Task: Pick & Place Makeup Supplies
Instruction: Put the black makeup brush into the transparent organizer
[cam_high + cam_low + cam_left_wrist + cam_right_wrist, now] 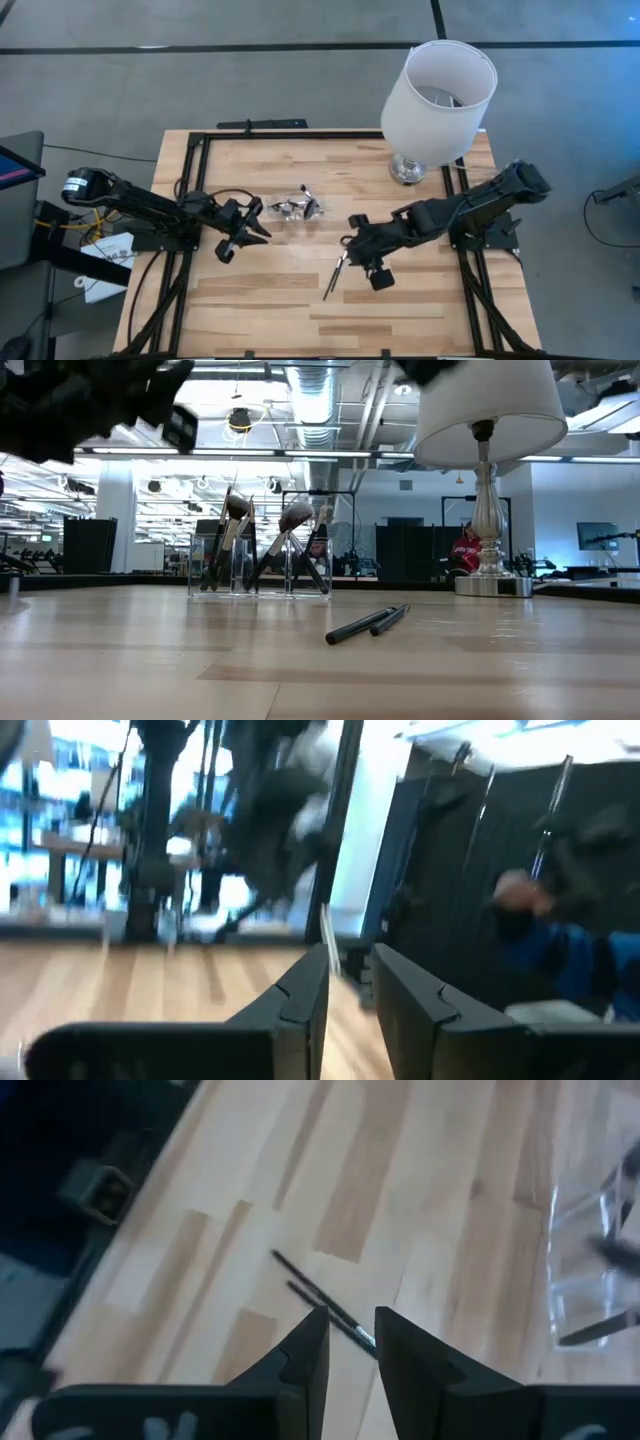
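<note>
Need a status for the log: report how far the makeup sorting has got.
Done: several brushes stand in the clear organizer. In hand: nothing; the right tool hovers over two thin brushes lying loose on the table. The left tool is moving, raised high to the left of the organizer. Left: those two.

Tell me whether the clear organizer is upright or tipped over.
Upright. In the low view the clear organizer stands squarely on the table, its walls vertical, with brushes leaning inside, bristle heads up.
</note>
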You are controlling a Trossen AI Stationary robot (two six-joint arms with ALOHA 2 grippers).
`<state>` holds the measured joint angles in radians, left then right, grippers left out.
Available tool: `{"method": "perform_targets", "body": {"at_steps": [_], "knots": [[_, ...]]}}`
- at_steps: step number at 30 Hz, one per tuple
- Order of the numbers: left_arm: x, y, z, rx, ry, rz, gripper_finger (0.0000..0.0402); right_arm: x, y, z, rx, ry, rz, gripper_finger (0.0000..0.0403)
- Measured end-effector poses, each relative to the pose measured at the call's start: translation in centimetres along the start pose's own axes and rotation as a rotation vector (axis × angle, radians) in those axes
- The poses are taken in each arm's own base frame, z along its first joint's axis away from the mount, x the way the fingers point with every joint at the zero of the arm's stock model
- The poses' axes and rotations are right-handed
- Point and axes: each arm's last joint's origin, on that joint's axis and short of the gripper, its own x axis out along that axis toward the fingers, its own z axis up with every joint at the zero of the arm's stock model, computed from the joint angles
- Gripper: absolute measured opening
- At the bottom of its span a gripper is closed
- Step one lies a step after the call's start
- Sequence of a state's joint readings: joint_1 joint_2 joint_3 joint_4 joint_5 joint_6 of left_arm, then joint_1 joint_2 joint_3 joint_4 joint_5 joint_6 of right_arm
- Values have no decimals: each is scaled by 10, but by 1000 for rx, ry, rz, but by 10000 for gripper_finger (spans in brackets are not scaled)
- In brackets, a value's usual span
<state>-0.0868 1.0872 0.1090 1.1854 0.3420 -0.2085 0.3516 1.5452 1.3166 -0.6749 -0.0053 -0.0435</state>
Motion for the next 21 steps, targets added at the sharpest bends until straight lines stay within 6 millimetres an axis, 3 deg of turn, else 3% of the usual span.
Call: {"method": "perform_targets", "body": {"at_steps": [3,6,11,16,21], "knots": [[12,3,18,35,-30,-9,76,4,-12,-31,70,-152,-29,74],[30,14,34,71,73,47,76,7,-22,-54,95,-310,-67,74],[51,43,54,172,316,320,76,23,-35,-83,92,-439,-121,74],[50,59,48,8,348,441,76,44,-44,-109,117,-345,-141,74],[56,66,18,-129,433,530,76,61,-58,-114,101,-323,-106,74]]}}
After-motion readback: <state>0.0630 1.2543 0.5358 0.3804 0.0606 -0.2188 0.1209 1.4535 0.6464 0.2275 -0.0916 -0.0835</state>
